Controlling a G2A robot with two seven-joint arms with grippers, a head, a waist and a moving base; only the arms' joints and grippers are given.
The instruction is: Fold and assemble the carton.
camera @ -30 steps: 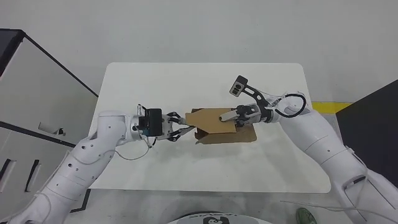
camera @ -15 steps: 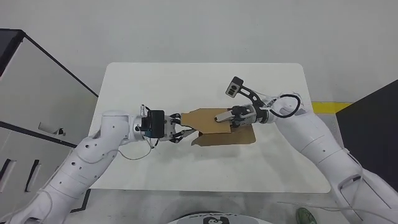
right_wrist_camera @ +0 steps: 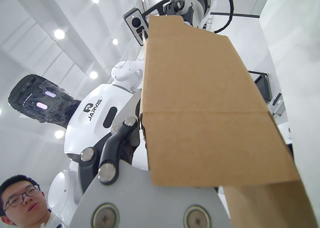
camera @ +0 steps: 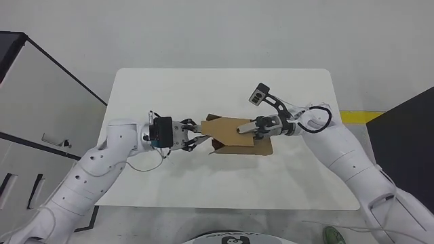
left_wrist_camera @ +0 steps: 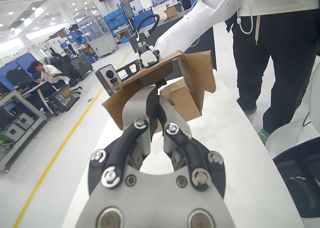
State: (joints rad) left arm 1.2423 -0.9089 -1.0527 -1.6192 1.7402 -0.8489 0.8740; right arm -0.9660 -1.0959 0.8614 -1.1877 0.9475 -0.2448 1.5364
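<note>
while carton (camera: 234, 135) sits partly folded near middle of table (camera: 285, 95), we see left gripper (left_wrist_camera: 155, 94) shut on nothing, tips at carton's near end. right gripper (camera: 245, 129) lies on carton's top panel at other end; panel hides its grip, so we cannot tell.

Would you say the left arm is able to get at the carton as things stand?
Very likely yes: the left tool is shut at the near end of the carton, nothing between them, and the right tool grips the opposite end, apart.
</note>
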